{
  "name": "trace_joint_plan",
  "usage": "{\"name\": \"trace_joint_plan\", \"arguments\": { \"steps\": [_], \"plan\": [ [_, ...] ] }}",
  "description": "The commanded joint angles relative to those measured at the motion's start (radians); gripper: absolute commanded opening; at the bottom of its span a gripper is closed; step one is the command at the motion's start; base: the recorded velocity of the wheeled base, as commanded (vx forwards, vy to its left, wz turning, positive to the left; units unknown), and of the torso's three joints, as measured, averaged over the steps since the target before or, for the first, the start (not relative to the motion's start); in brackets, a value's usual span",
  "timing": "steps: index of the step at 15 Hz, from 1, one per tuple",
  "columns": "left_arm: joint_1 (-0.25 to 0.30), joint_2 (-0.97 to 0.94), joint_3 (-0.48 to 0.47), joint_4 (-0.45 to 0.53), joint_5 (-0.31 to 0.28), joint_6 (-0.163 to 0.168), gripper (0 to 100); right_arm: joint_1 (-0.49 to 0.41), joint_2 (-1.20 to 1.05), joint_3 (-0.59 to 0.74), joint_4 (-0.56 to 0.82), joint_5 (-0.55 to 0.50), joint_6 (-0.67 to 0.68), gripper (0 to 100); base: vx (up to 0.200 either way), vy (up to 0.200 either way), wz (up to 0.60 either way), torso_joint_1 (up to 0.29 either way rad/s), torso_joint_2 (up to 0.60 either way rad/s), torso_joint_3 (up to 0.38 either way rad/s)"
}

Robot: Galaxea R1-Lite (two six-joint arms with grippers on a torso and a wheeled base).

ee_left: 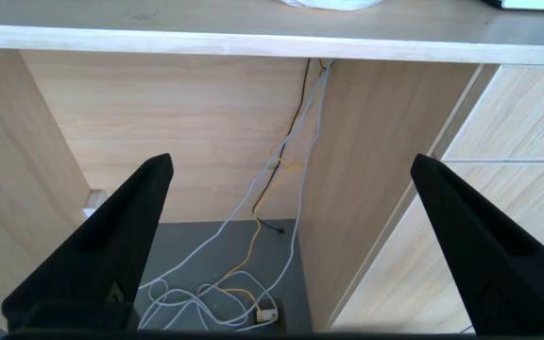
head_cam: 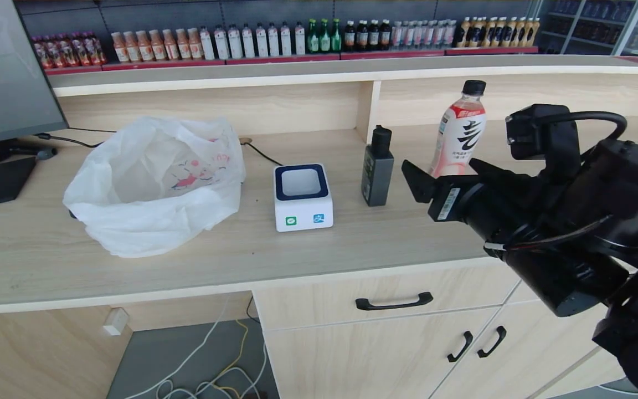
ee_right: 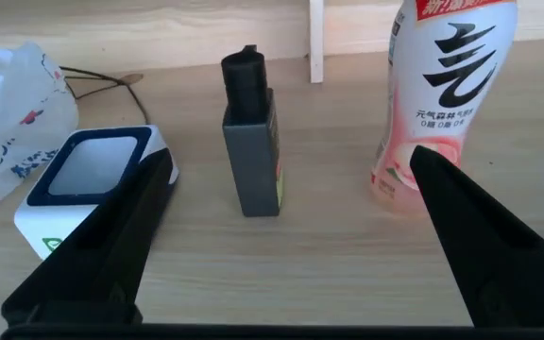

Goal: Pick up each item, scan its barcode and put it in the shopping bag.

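On the wooden counter (head_cam: 31,244) a white plastic shopping bag (head_cam: 153,183) stands open at the left. Right of it sits the white barcode scanner (head_cam: 303,197) (ee_right: 88,184) with its dark-rimmed window facing up. A dark grey bottle (head_cam: 377,166) (ee_right: 253,142) stands upright beside the scanner. Farther right is a pink-labelled drink bottle (head_cam: 459,130) (ee_right: 442,104), also upright. My right gripper (head_cam: 440,169) (ee_right: 291,159) hovers open in front of these two bottles, holding nothing. My left gripper (ee_left: 291,161) is open and empty in front of the counter's edge, facing the recess under it.
A monitor (head_cam: 3,66) stands at the counter's left end. A vertical divider (head_cam: 371,105) and a raised shelf back the counter, with rows of bottles (head_cam: 297,39) behind. Drawers and doors with black handles (head_cam: 394,302) lie below. Loose cables (ee_left: 244,274) lie in the recess.
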Motion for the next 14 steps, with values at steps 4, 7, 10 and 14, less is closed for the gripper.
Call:
{"name": "trace_joint_plan", "arguments": {
  "steps": [4,7,10,14],
  "plan": [
    [0.000,0.000,0.000,0.000,0.000,0.000,100,0.000,0.091,-0.084,-0.003,0.019,-0.028,100,0.000,0.000,0.00,0.000,0.00,0.000],
    [0.000,0.000,0.000,0.000,0.000,0.000,100,0.000,0.116,-0.109,-0.005,0.038,-0.027,100,0.000,0.000,0.00,0.000,0.00,0.000],
    [0.000,0.000,0.000,0.000,0.000,0.000,100,0.007,0.205,-0.234,-0.003,0.065,-0.031,100,0.000,0.000,0.00,0.000,0.00,0.000],
    [0.000,0.000,0.000,0.000,0.000,0.000,100,-0.046,0.301,-0.317,0.001,0.114,-0.031,100,0.000,0.000,0.00,0.000,0.00,0.000]
  ]
}}
